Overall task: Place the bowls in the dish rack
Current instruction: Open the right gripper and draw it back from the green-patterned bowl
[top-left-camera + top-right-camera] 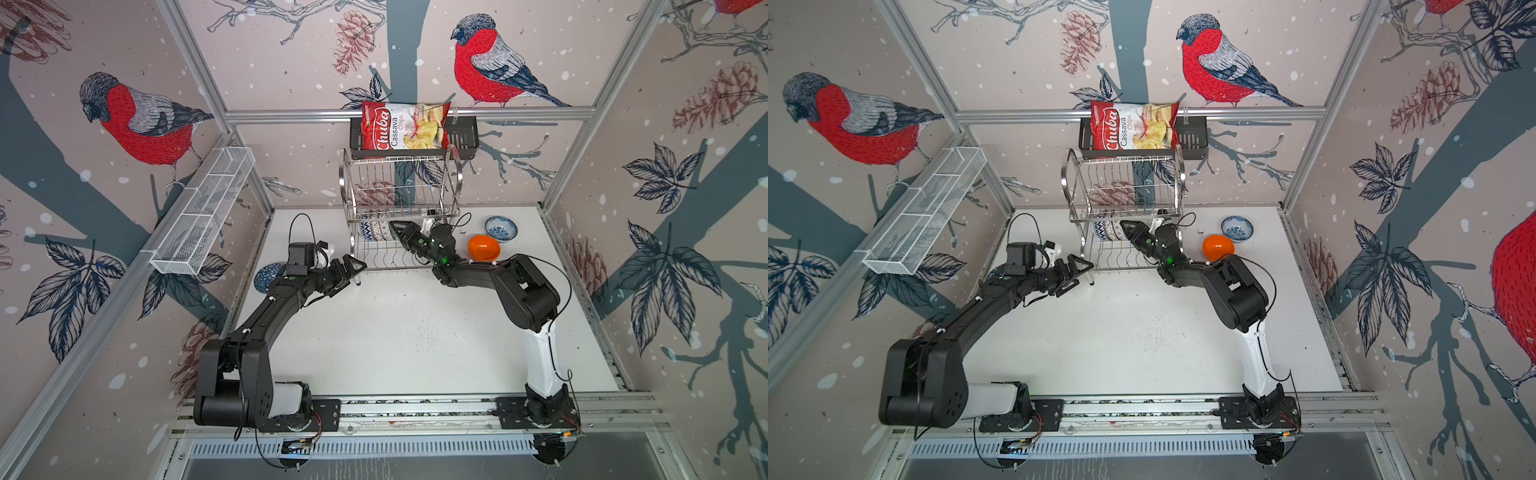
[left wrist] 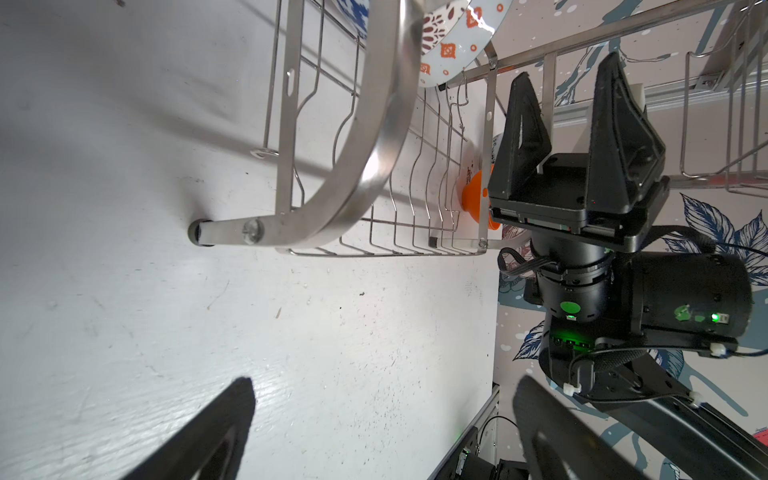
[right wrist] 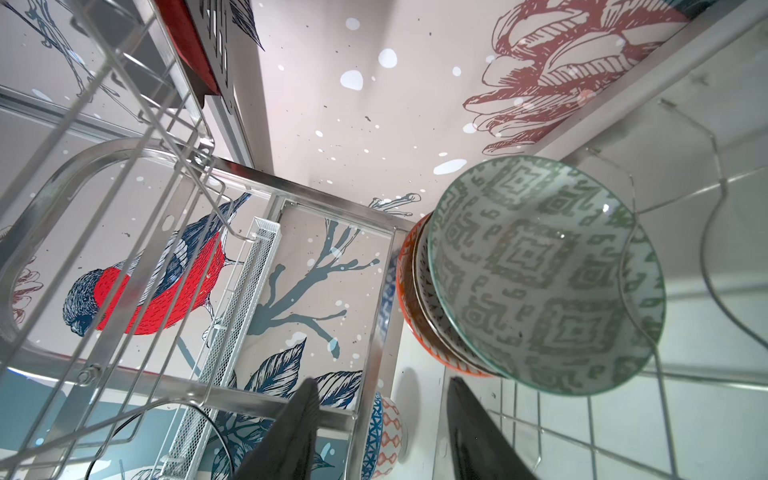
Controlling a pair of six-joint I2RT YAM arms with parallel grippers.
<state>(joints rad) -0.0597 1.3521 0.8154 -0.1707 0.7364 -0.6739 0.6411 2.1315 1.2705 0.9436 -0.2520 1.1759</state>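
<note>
Right hand (image 3: 382, 382) spread, empty, just beside the green bowl (image 3: 540, 274).
That bowl stands on edge in the lower tier of the rack (image 2: 390, 133); orange bowl (image 1: 483, 247) and floral bowl (image 1: 500, 227) sit on the desk (image 1: 395, 332); left hand (image 2: 382, 382) gapes empty.

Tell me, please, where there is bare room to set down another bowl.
The rack has a bare upper tier and bare lower slots in front of the racked bowls. The table in front of it is wide open. Crowded: right of the rack, where the orange bowl and floral bowl sit.
</note>
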